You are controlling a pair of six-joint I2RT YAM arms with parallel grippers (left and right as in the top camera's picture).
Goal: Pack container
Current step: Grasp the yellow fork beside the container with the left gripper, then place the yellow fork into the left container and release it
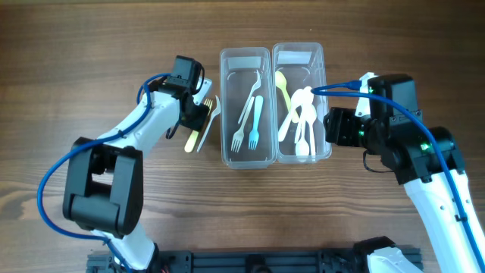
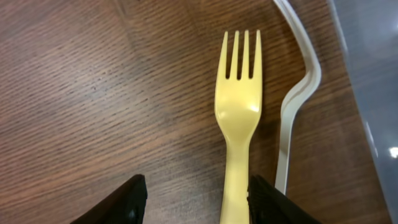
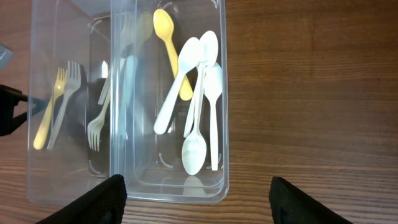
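Two clear plastic containers stand side by side. The left container [image 1: 245, 159] holds forks [image 1: 250, 114]. The right container [image 1: 301, 57] holds several white spoons [image 1: 303, 125] and a yellow-green spoon [image 1: 283, 87]; the spoons also show in the right wrist view [image 3: 199, 93]. A yellow fork [image 2: 237, 112] and a white fork [image 2: 292, 106] lie on the table left of the containers [image 1: 201, 125]. My left gripper [image 2: 196, 199] is open low over the yellow fork's handle, which lies against the right finger. My right gripper [image 3: 196, 199] is open and empty beside the right container.
The wooden table [image 1: 76, 45] carries everything. The edge of the left container [image 2: 373, 81] shows at the right of the left wrist view. Blue cables run along both arms.
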